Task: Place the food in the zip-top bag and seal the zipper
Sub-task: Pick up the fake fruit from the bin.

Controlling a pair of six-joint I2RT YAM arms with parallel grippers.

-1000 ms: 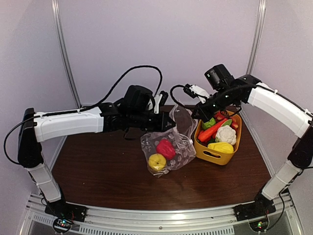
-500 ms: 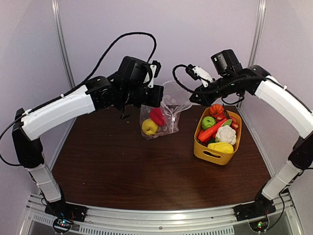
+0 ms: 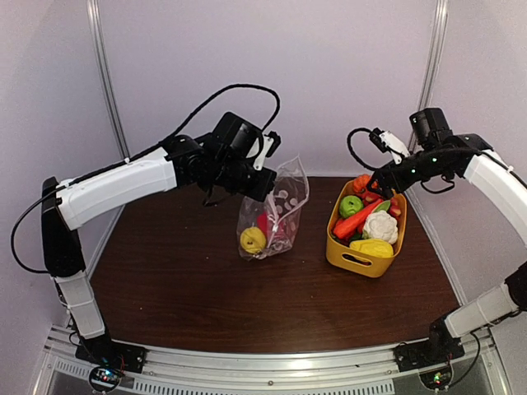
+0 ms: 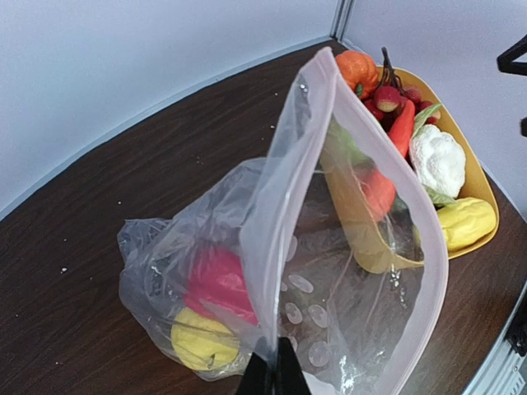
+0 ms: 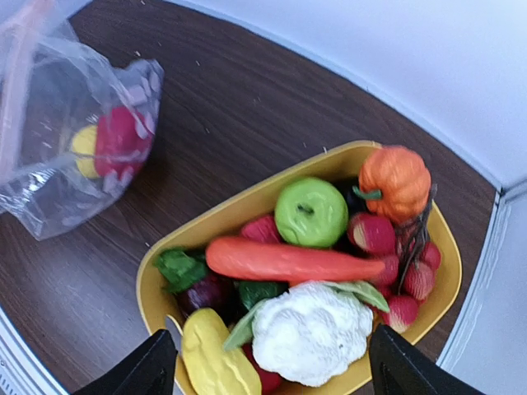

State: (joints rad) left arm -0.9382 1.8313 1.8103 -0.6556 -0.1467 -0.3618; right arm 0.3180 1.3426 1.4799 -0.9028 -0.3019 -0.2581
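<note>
- Dark table bears a yellow basket of food.
- Left gripper pinches the zip-top bag by its rim; lemon and red pepper lie inside.
- Right gripper gapes wide, empty, over the basket.

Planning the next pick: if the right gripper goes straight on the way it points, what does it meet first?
Probably the white cauliflower in the yellow basket, centred ahead of the open right gripper; depth is unclear.
</note>
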